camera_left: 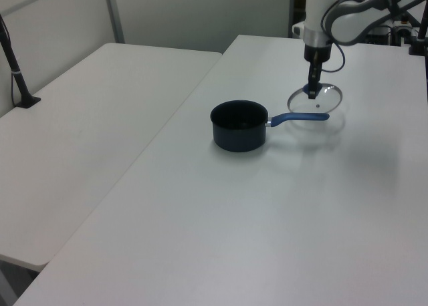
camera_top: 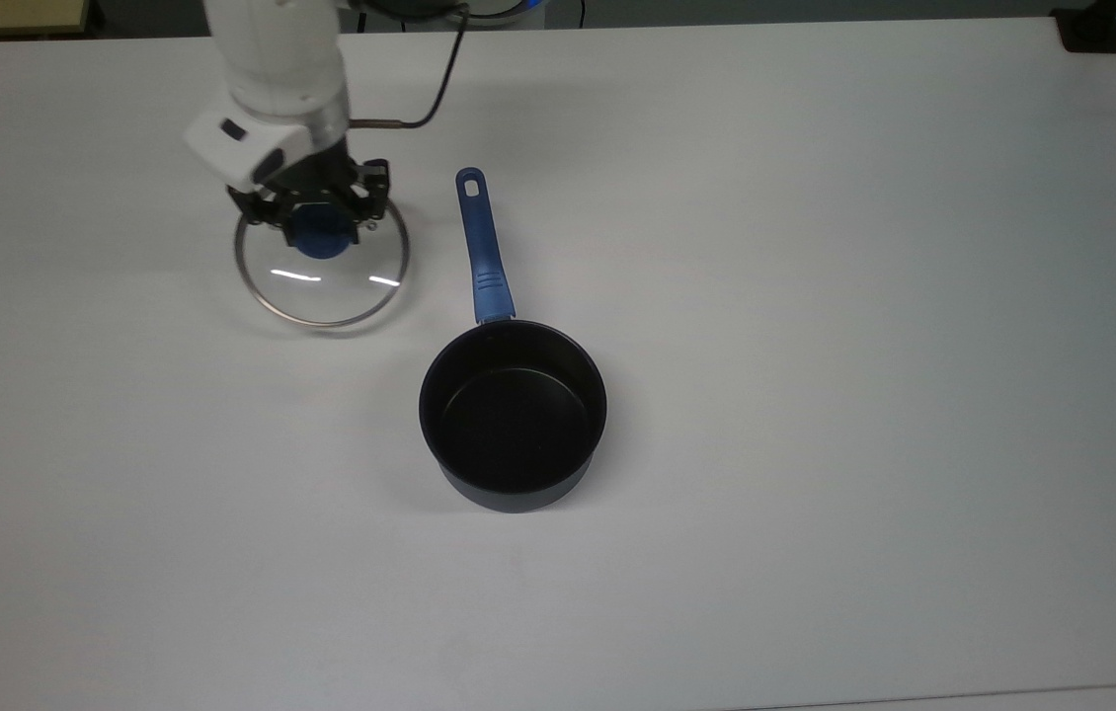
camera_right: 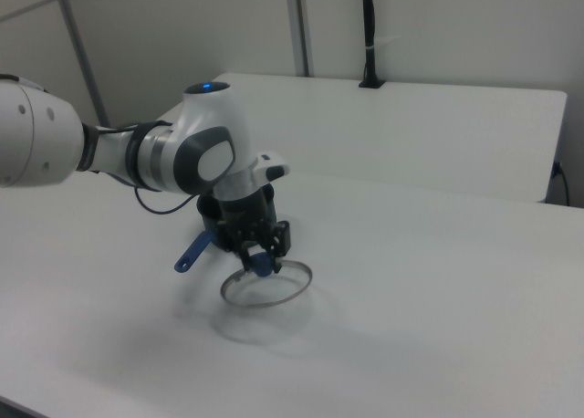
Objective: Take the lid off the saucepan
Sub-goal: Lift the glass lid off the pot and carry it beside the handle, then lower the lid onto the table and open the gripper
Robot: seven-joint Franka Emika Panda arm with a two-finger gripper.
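Note:
The saucepan (camera_top: 513, 415) stands uncovered mid-table, dark inside, and its blue handle (camera_top: 479, 242) points toward the top view's upper edge. My gripper (camera_top: 321, 231) is shut on the blue knob of the glass lid (camera_top: 321, 288), left of the handle in the top view. In the left view the lid (camera_left: 328, 99) hangs just behind the handle (camera_left: 297, 117), with the gripper (camera_left: 312, 92) above it and the saucepan (camera_left: 239, 124) to the left. The right view shows the lid (camera_right: 274, 292) held slightly above the table under the gripper (camera_right: 262, 261), its shadow below. The arm hides the pan body there.
A white table (camera_top: 815, 296) carries everything. A black block (camera_top: 1091, 30) sits at its far right corner in the top view. A second table (camera_left: 87, 132) adjoins on the left view's left, with a black post (camera_left: 15, 65) clamped to it.

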